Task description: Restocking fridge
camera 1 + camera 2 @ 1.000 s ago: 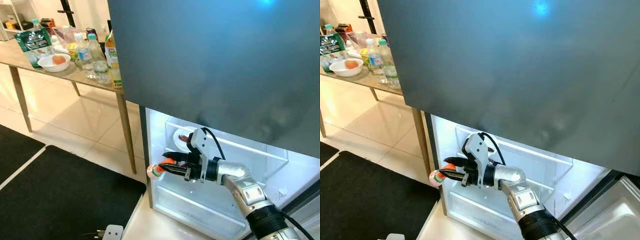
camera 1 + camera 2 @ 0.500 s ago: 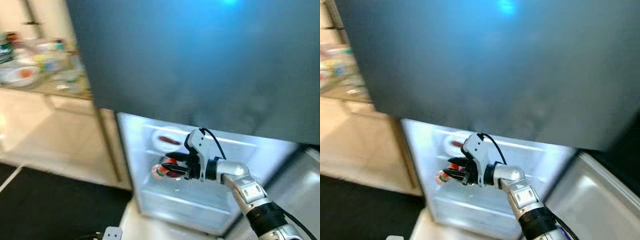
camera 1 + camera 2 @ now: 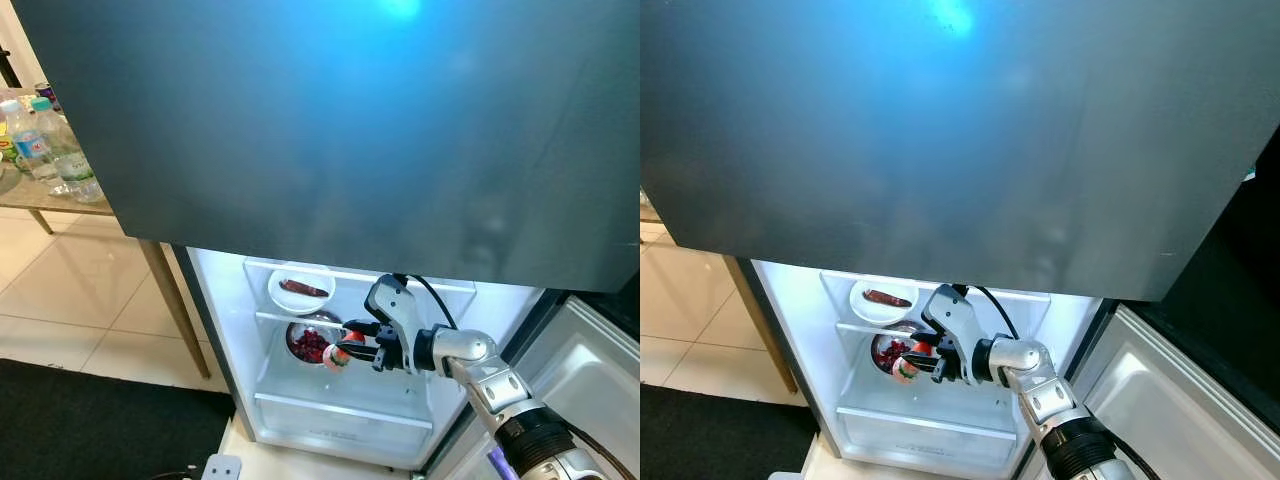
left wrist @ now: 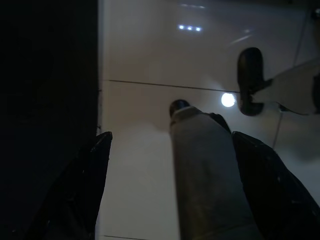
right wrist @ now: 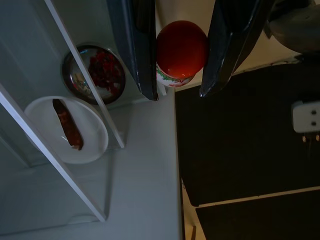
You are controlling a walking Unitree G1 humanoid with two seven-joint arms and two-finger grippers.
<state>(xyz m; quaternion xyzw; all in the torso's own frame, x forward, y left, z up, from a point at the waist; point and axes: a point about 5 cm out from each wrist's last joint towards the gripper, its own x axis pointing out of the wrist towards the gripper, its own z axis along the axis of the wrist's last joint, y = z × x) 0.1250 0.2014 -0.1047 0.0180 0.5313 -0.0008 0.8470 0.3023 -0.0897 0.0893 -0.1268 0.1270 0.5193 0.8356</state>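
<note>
1. Progress: the fridge (image 3: 400,150) stands open, its lit lower compartment in view. The right gripper (image 3: 352,347) is inside the opening, its two black fingers clamped on a small bottle with a red cap (image 5: 181,51). The bottle hangs in mid-air, just in front of a bowl of red food (image 3: 310,344); it rests on no shelf yet. Judged from this, the item in hand is delivered to the fridge but not placed.

2. Already stocked: a white plate with a dark strip of food (image 3: 301,290) sits on the upper glass shelf; the bowl of red food sits on the level beneath it. The lowest shelf (image 3: 340,410) shows bare white plastic.

3. Left to do: setting down and releasing the bottle. Further bottles (image 3: 45,145) stand on the wooden worktop (image 3: 60,195) to the left of the fridge, well apart from it, so more trips appear likely.

4. Left gripper (image 4: 170,165): idle, hanging low over the floor, fingers spread apart with nothing between them.

5. Surfaces: the shelves are clear glass with white trim, brightly lit from inside. The fridge door (image 3: 590,350) stands swung out on the robot's right.

6. Room: pale glossy floor tiles (image 3: 80,300) with visible reflections; a dark mat (image 3: 90,420) lies before the fridge, with a white part of the robot's left arm at its edge.
</note>
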